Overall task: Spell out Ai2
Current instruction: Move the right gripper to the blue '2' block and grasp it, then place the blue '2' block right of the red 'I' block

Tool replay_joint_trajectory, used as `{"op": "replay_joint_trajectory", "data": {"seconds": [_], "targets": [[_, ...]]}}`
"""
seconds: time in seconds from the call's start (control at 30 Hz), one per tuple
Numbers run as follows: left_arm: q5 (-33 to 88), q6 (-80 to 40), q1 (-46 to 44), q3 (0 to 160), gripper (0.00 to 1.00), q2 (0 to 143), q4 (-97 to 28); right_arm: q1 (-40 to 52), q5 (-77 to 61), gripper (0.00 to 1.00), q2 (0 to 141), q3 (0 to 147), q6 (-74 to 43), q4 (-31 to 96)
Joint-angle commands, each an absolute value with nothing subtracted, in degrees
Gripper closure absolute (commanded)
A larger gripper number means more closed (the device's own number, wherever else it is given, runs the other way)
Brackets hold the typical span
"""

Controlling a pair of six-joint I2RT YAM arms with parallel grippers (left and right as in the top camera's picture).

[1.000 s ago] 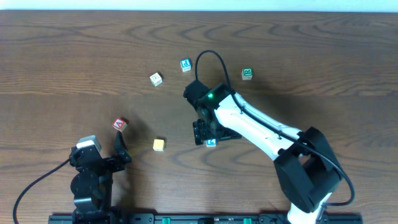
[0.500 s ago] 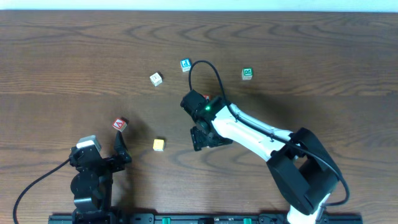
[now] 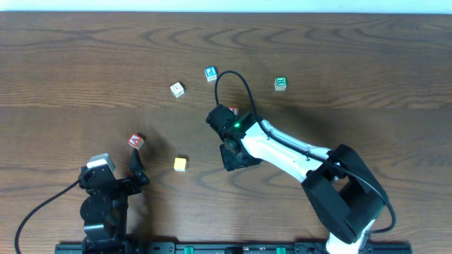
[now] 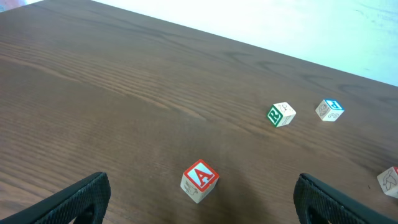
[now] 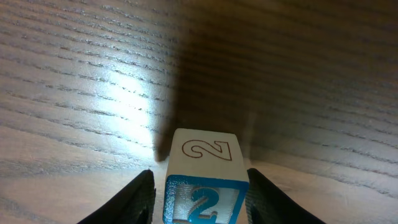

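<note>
My right gripper (image 5: 199, 199) is closing on a blue block marked 2 (image 5: 205, 180) that still rests on the wood. In the overhead view this gripper (image 3: 233, 156) is at the table's middle and hides the block. A red block marked A (image 3: 135, 141) lies at the left; in the left wrist view it (image 4: 199, 180) sits just ahead of and between my open left gripper's fingers (image 4: 199, 208). The left gripper (image 3: 127, 176) rests near the front left edge, empty. I cannot pick out which block bears an i.
A yellow block (image 3: 180, 164) lies between the grippers. A white and green block (image 3: 176, 89), a blue block (image 3: 210, 73) and a green block (image 3: 281, 84) lie further back. A red block (image 3: 234, 111) peeks out beside the right arm.
My right gripper has come down and begun closing on the 2 block, which now sits hidden beneath it in the overhead view. The left arm has not moved.
</note>
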State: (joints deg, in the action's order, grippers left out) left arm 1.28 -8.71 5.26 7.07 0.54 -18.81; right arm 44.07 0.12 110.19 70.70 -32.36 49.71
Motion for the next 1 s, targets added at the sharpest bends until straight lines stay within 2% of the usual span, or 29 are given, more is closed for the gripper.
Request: {"op": "replay_joint_trajectory", "data": {"seconds": [0.0, 0.3, 0.67, 0.97], "targets": [[1.1, -7.7, 5.6, 5.8, 0.05, 0.3, -19.3, 44.2, 1.7, 0.55, 109.4, 70.4, -32.1, 49.5], [1.1, -7.7, 5.6, 5.8, 0.05, 0.3, -19.3, 44.1, 1.7, 0.62, 109.4, 70.4, -32.1, 49.5], [1.1, -7.7, 5.6, 5.8, 0.05, 0.3, -19.3, 40.4, 1.1, 0.66, 109.4, 70.9, -32.1, 48.8], [1.1, -7.7, 5.6, 5.8, 0.05, 0.3, -19.3, 30.5, 3.1, 0.68, 109.4, 80.1, -29.2, 45.7]]}}
